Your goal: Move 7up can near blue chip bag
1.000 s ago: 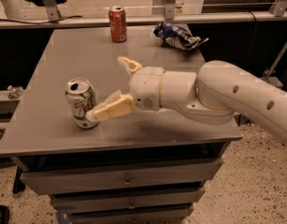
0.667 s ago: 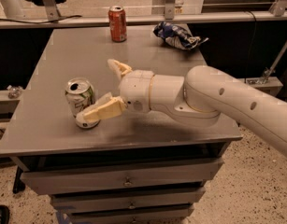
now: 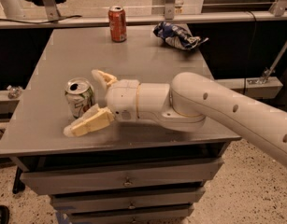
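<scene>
Near the grey table's [image 3: 147, 55] front-left corner, the gripper's [image 3: 81, 102] lower finger [image 3: 89, 122] hid the 7up can's [image 3: 80, 96] base, so whether they touched was unclear; the arm [image 3: 227, 108] was cut off beyond the table's right side. The can stood upright, silver-white with green lettering and a shiny top, between the widely spread fingers. At the table's far edge lay the crumpled blue chip bag [image 3: 176, 35] and an orange-red can [image 3: 117, 24].
</scene>
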Robot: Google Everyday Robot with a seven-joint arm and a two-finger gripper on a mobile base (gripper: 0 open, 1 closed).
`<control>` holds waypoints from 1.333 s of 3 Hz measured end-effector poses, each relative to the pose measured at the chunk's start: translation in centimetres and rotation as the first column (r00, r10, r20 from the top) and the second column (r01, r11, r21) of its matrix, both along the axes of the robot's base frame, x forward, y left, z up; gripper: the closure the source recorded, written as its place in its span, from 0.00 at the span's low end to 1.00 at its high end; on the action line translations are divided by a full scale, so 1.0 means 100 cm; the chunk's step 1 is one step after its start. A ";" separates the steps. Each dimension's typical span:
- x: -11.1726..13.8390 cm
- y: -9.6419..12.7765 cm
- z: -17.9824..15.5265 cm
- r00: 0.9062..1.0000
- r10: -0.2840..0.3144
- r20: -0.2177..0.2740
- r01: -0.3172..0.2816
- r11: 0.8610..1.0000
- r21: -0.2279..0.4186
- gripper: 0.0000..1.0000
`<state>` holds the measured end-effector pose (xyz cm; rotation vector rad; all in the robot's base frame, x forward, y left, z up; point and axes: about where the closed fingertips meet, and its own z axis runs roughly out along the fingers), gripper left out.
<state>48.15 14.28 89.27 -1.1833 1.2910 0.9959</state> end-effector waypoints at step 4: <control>-0.002 -0.002 -0.007 1.000 0.014 0.002 -0.014 1.000 -0.015 0.87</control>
